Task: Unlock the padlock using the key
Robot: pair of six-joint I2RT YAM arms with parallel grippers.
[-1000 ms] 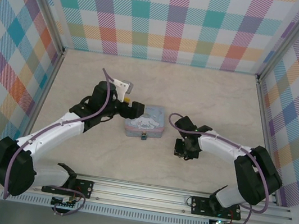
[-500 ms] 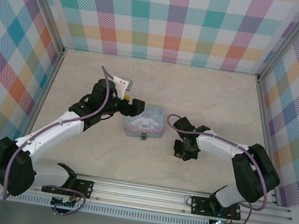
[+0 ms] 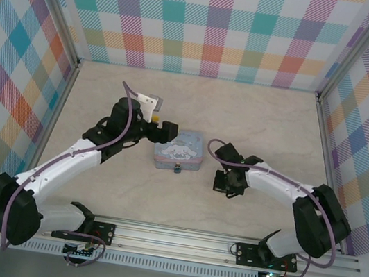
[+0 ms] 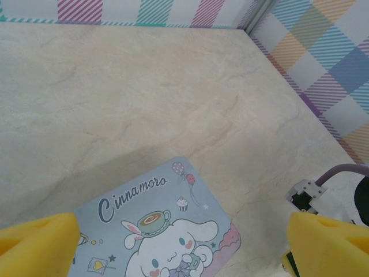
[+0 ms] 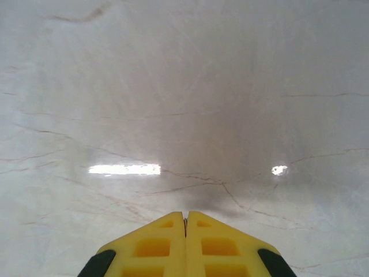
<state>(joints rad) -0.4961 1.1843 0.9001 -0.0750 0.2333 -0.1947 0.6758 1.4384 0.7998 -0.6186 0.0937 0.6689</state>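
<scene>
- The left gripper [image 3: 167,131] is held wide open. In its wrist view, the two yellow pads [image 4: 39,241] are seen at opposite lower corners with a broad gap between them.
- The tin [image 3: 178,150] is seen below that gap. Its pale blue lid with the cartoon picture is shut on top of it, and one corner of the lid is pointed ahead of the gripper.
- The padlock [image 3: 177,169] is found at the tin's near edge, touching it. It is on the side of the tin away from the left gripper and to the left of the right gripper [image 3: 225,185]. Only a small dark body can be made out; the shackle is too small to be told.
- The right gripper is pointed down at the table, near the tin but apart from it.
- Its yellow fingers [image 5: 155,248] are pressed together, with only a thin seam left between them. Whether anything is pinched there cannot be told.
- Marbled table is seen ahead of those fingers, marked by a soft shadow and two bright reflections.
- A purple cable [image 4: 346,169] is seen just beyond one pad of the left gripper.
</scene>
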